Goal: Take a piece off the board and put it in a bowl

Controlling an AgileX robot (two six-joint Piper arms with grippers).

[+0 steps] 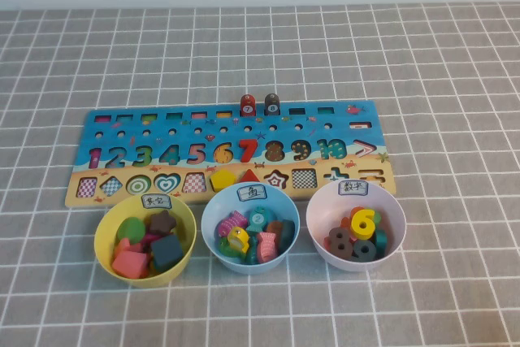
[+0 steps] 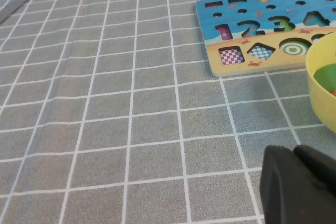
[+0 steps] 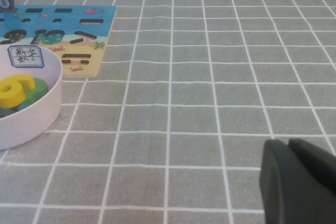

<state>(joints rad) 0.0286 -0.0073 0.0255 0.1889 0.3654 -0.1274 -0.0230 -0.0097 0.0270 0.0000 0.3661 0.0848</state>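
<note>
Fingers of the left gripper (image 2: 296,184) are pressed together on nothing, low over bare cloth near the board's (image 1: 357,111) left end and the yellow bowl (image 2: 320,95). Right gripper (image 3: 299,182) sits over cloth beside the pink bowl (image 3: 44,111); its fingers also look closed and empty. Neither arm appears in the high view, so both seem parked. Nothing of the task is done: the red peg (image 1: 248,106) stands upright at the board's far edge, just beside the dark peg (image 1: 271,104). Reaching, gripping, and carrying it to the blue bowl (image 1: 213,209) all remain.

both end effectors cut off at wrist-view edges
</note>
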